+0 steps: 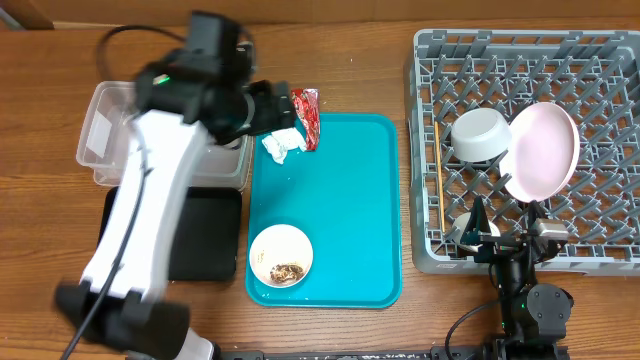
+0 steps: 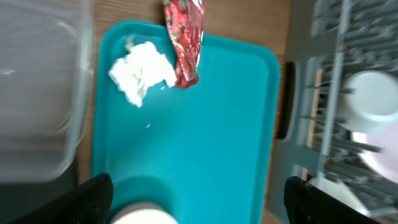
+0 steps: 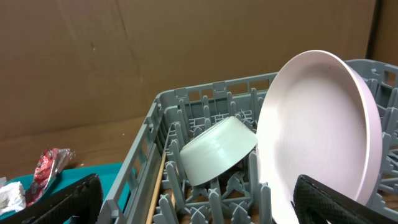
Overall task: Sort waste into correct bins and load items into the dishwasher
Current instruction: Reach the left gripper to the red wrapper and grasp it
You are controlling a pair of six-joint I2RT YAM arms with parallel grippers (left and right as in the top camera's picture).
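Now, left hand (image 2: 199, 200) wide-fingered over teal tray (image 2: 211, 124).

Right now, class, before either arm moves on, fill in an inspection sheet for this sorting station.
Surface: wooden table, teal tray on it.
Job's things: red wrapper across the tray's far rim, tissue beside it; small bowl holding food scraps on the tray; plate, white bowl and chopsticks in the dish rack; clear tub and black tray, nothing seen inside.
Clutter: nothing seen.
Grippers: left pincer open above the tray; right pincer open at the rack's near edge.
Cables: black cables by the right arm's base and on the left arm.
Surroundings: cardboard wall.
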